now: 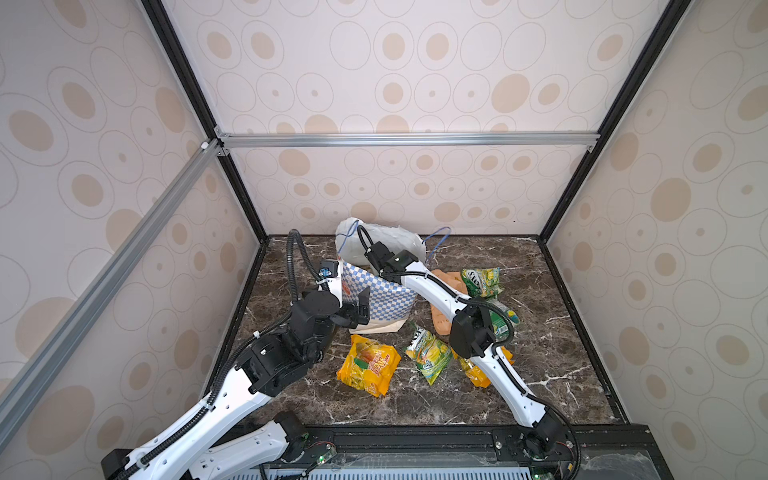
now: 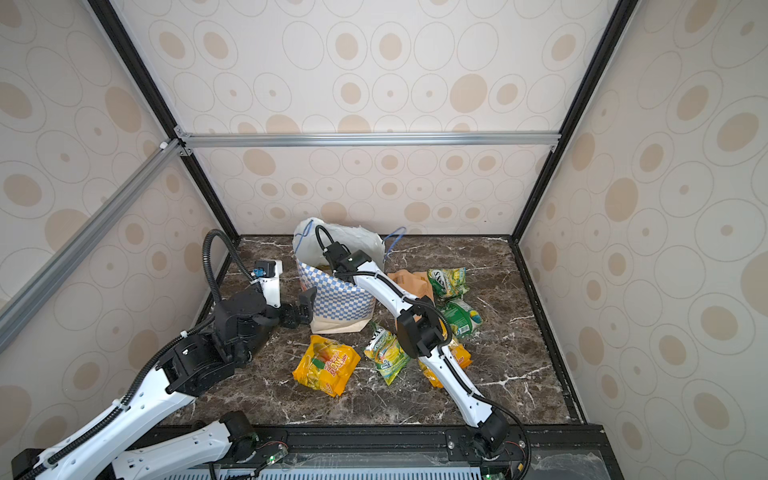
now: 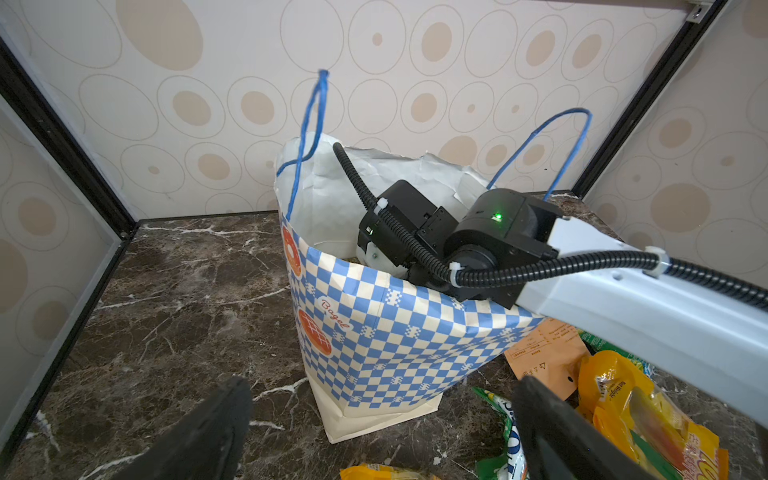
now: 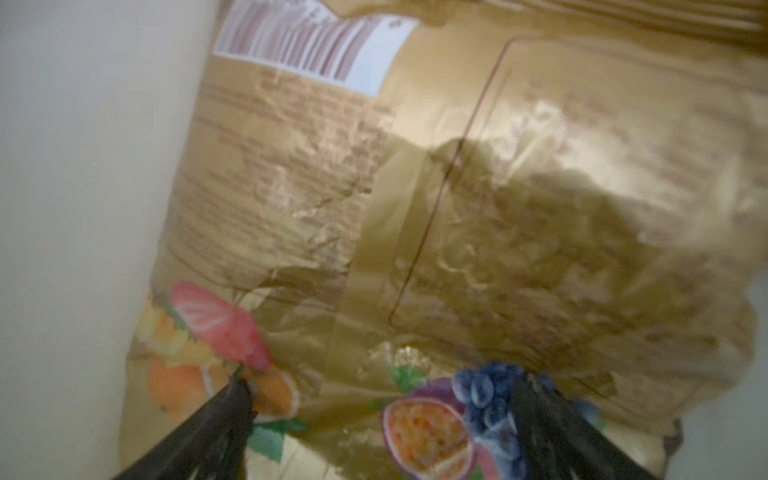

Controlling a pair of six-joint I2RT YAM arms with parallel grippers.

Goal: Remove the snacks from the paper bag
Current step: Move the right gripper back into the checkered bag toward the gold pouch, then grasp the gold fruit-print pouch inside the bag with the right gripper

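Right wrist view is filled by the gold-brown foil bag [image 4: 457, 187], with its barcode and printed fruit, lying inside the paper bag against a pale inner wall. This snack is not yet out. The right gripper [image 4: 380, 386] is down in the bag with its jaws wide apart, one finger on each side of the fruit-printed end. The view is blurred, so I cannot tell whether the tips touch the foil, but nothing looks clamped.

In both top views the paper bag [image 1: 386, 299] stands upright at the far middle of the table. Its mouth is open and the right arm reaches into it from the near right.

Six packets lie out on the dark marble tabletop [image 1: 561, 332]:
- A yellow-orange packet [image 1: 368, 365] lies just in front of the bag.
- A green-yellow packet [image 1: 428, 353] is to the right of that one.
- A second yellow-orange packet [image 1: 473, 370] is partly hidden under the right arm.
- The flat tan-orange pouch [image 1: 440, 322] lies beside the bag's right side.
- Two more green-yellow packets [image 1: 482, 281] [image 1: 505, 318] lie further right.

The left gripper [image 1: 359, 305] sits close to the bag's near left face with its jaws apart and empty. In the left wrist view there is a gap between it and the bag.

By my judgement most of the task is done. The foil bag remains, and whether anything lies beneath it cannot be seen.
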